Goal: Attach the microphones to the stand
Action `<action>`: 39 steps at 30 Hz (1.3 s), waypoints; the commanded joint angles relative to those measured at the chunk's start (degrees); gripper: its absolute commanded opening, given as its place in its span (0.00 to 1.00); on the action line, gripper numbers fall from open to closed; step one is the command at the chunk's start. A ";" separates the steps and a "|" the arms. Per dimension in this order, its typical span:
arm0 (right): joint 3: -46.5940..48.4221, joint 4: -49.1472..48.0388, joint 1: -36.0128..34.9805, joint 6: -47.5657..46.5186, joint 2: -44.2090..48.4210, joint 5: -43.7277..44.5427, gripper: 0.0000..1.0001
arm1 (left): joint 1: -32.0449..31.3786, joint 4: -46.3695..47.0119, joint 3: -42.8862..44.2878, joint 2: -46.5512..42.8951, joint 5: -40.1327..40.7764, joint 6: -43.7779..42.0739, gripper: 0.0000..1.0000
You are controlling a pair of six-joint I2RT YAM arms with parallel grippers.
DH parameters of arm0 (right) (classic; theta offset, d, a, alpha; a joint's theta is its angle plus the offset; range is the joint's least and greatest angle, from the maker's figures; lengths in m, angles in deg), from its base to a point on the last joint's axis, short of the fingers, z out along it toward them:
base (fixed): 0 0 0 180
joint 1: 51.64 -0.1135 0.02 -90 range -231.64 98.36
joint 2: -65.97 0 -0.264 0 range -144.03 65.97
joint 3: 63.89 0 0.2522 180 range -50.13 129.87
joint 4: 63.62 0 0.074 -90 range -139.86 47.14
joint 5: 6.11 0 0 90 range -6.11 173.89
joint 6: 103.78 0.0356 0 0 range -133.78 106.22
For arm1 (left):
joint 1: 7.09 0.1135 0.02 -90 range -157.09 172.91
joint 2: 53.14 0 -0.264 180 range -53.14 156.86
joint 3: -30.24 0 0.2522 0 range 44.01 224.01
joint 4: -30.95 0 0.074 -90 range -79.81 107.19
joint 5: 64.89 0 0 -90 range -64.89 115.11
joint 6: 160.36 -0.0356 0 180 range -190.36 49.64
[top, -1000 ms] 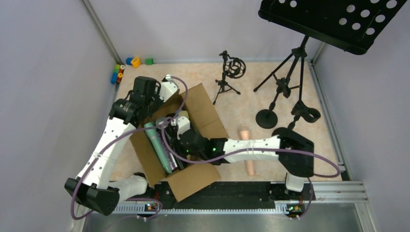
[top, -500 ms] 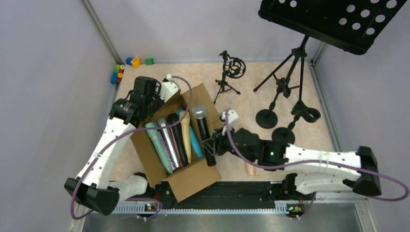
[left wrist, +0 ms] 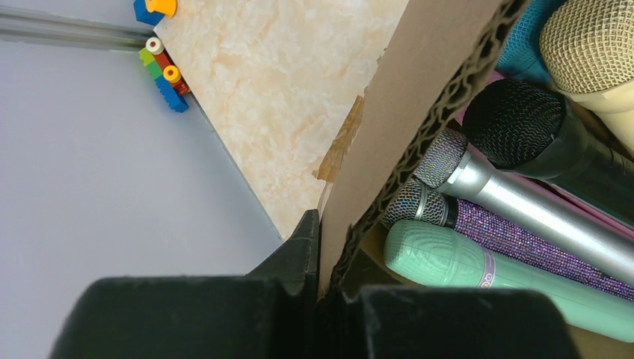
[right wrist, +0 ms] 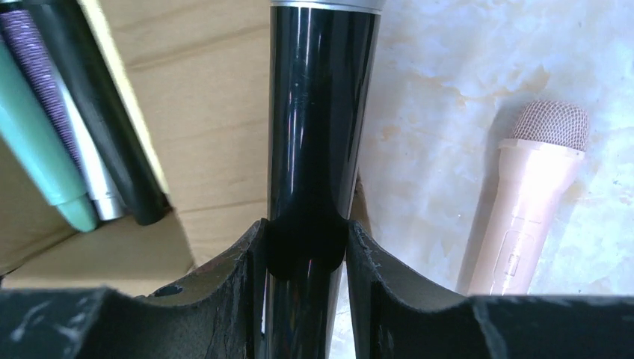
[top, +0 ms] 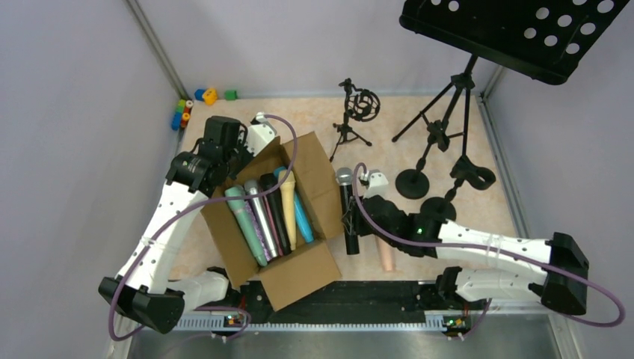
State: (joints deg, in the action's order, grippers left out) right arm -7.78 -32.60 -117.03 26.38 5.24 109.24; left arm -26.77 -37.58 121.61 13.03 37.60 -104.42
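Your left fingers (left wrist: 301, 247) pinch box wall (left wrist: 389, 120), steadying it. Your right fingers (right wrist: 232, 277) clamp black microphone (right wrist: 318, 134) by handle, out over counter (top: 389, 120), about to be laid down beside peach microphone.

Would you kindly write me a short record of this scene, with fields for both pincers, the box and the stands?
Left pincer: shut on the cardboard box wall
Right pincer: shut on the black microphone, held outside the box
In box: mint microphone and several others
On table: peach microphone, lying flat
Stands: tripod shock mount and clip stand, both empty
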 commanded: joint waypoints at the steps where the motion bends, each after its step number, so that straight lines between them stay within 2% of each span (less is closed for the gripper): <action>1: -1.23 -3.21 4.90 2.70 -3.97 -3.87 0.00 | 0.13 8.37 3.87 -2.45 0.34 0.79 0.00; 5: -1.91 -4.40 10.63 4.30 -10.61 -9.67 0.00 | 0.05 8.25 3.66 -2.15 0.42 1.16 0.00; 12: 0.55 -6.20 11.21 3.05 -20.50 -13.84 0.00 | 0.14 9.00 2.46 -2.00 0.29 1.69 0.00; 18: 0.05 -6.53 11.21 1.86 -23.00 -13.98 0.00 | 0.06 8.42 3.48 -1.54 -0.29 2.06 0.00; 20: -0.15 -6.15 11.27 1.70 -23.04 -14.38 0.10 | 0.06 8.74 3.23 -1.61 -0.10 2.02 0.00; 24: 1.76 -4.13 11.58 1.12 -22.47 -17.61 0.42 | 0.11 8.47 3.63 -1.40 0.25 2.07 0.00; 27: 2.54 -2.80 11.57 0.63 -18.98 -16.82 0.55 | 0.05 8.58 4.24 -1.44 -0.09 2.33 0.00; 33: 7.97 4.34 11.54 -3.40 -11.96 -11.97 0.57 | 0.07 7.96 5.11 -1.52 0.36 2.69 0.00; 39: 17.61 11.42 10.84 -6.01 -6.16 -5.31 0.61 | 0.12 8.25 4.35 -2.63 1.32 2.41 0.00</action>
State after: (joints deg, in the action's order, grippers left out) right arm 0.28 -20.71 -105.47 22.08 -6.13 99.86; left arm -26.33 -37.53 122.92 13.01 40.44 -104.27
